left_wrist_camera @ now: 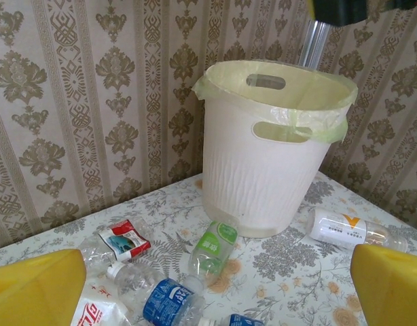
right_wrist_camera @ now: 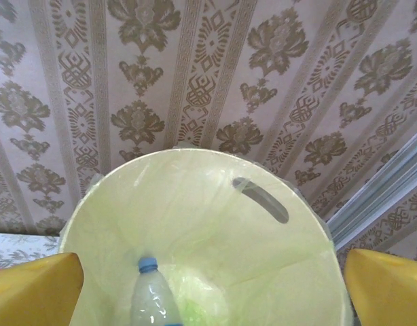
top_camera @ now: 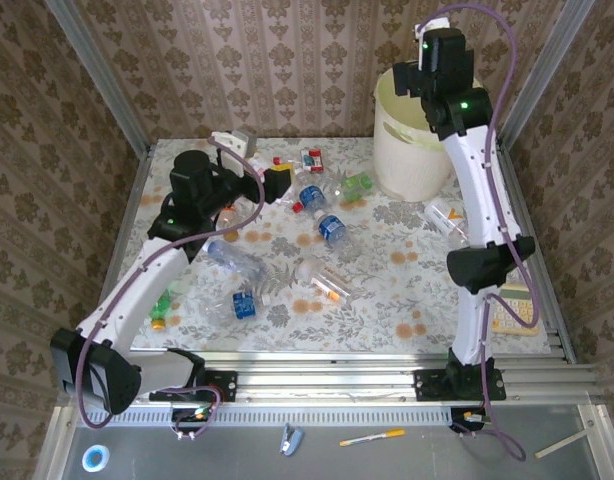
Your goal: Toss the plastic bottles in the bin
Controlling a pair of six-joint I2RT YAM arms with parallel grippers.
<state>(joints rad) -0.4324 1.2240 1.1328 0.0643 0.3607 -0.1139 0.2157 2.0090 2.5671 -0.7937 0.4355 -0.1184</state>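
Several plastic bottles lie scattered on the floral table, among them a blue-labelled one (top_camera: pixel 332 228), a green-labelled one (top_camera: pixel 357 184) and a red-labelled one (top_camera: pixel 312 158). The cream bin (top_camera: pixel 407 140) stands at the back right. High above its mouth hangs my right gripper (top_camera: pixel 427 65), open (right_wrist_camera: pixel 208 288). Below it, inside the bin's liner (right_wrist_camera: pixel 215 217), lies a clear bottle with a blue cap (right_wrist_camera: pixel 151 299). My left gripper (top_camera: pixel 262 177) hovers over the bottle cluster, open and empty (left_wrist_camera: pixel 212 285). Ahead of it lie the green bottle (left_wrist_camera: pixel 214 246), a blue one (left_wrist_camera: pixel 164 299) and the bin (left_wrist_camera: pixel 263 170).
A pale yellow calculator (top_camera: pixel 509 305) lies at the table's right front edge. A white-labelled bottle (left_wrist_camera: pixel 344 229) rests beside the bin's base. Patterned walls close in the table on three sides. More bottles (top_camera: pixel 235 258) lie near the left arm.
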